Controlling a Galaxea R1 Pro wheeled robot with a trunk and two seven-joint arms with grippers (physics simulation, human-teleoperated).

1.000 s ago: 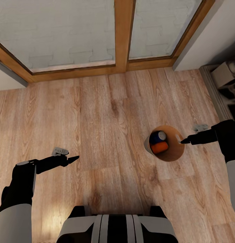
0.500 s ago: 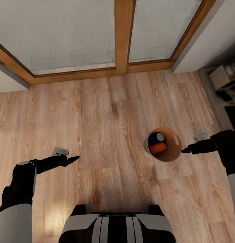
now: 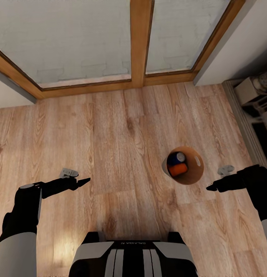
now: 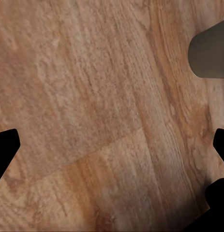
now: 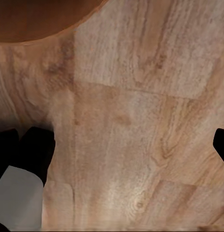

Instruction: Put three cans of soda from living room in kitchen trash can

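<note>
The tash can (image 3: 196,171), a small round bucket with a tan inside, stands upright on the plank floor right of centre. Inside it lie a blue can of soda (image 3: 175,157) and an orange one (image 3: 178,169); I cannot make out a third can. My right gripper (image 3: 209,188) hovers open just off the bucket's near right side, apart from the rim. The right wrist view catches the bucket's tan inside (image 5: 39,19) at its edge. My left gripper (image 3: 86,180) hangs open over bare floor far to the left, and the bucket's grey outer wall (image 4: 211,53) shows in its wrist view.
Wood-framed glass doors (image 3: 141,42) run along the far side. A white wall corner (image 3: 241,38) and low grey furniture (image 3: 256,92) close off the right. My own base (image 3: 133,254) sits at the near edge. Open plank floor (image 3: 121,146) lies between the arms.
My right gripper has drawn back from the bucket's rim toward me and to the right. The bucket stays on the floor. The view has shifted slightly. The left arm is still.
</note>
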